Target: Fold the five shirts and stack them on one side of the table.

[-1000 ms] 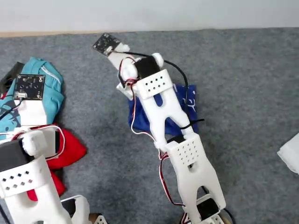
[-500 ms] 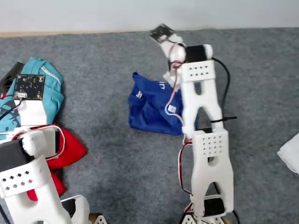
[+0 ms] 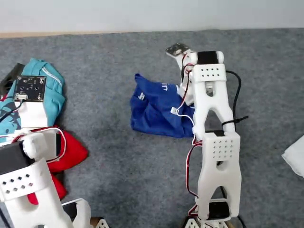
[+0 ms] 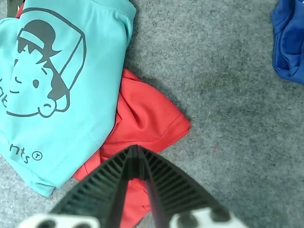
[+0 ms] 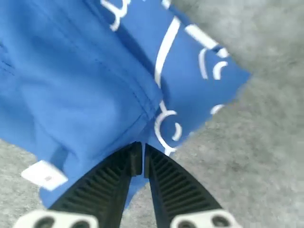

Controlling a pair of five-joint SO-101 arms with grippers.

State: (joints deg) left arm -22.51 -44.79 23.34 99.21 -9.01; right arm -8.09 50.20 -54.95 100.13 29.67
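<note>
At the right edge of the blue shirt (image 3: 152, 111), your right claw (image 5: 137, 146) hovers pinched shut, seemingly holding a pinch of fabric, the cloth spreading leftward.

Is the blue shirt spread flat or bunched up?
Bunched up. The blue shirt lies as an uneven heap, with creases and overlapping layers in the high and right wrist views.

Three shirts: teal (image 3: 54, 97), red (image 3: 71, 152), blue (image 3: 152, 111); one white cloth (image 3: 297, 154).
</note>
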